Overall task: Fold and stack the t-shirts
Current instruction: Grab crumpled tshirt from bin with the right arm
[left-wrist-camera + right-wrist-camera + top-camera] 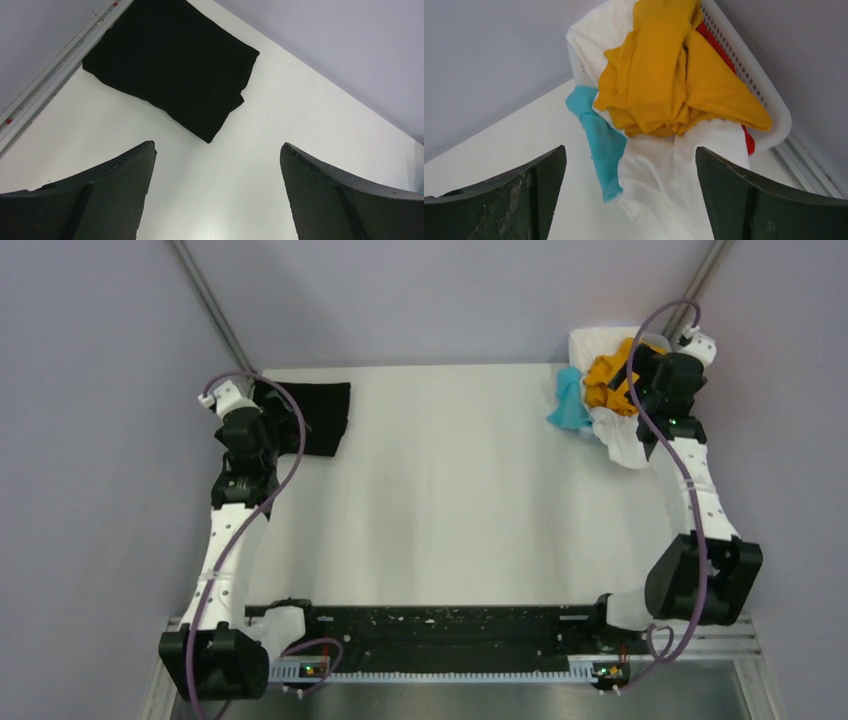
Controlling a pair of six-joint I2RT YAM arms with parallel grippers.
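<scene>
R end effector (pixel 629 148): basket (pixel 775 113) of t-shirts (pixel 664 75)

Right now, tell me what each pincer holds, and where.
Nothing. Left pincer open, by the black t-shirt; right pincer open, by the mustard-orange t-shirt.

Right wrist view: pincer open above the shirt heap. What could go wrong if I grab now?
The mustard shirt lies bunched on the white shirt, the teal shirt and red shirt beside it: the right pincer may lift several at once. The white shirt drapes over the basket rim, so a pull could drag the basket.
</scene>
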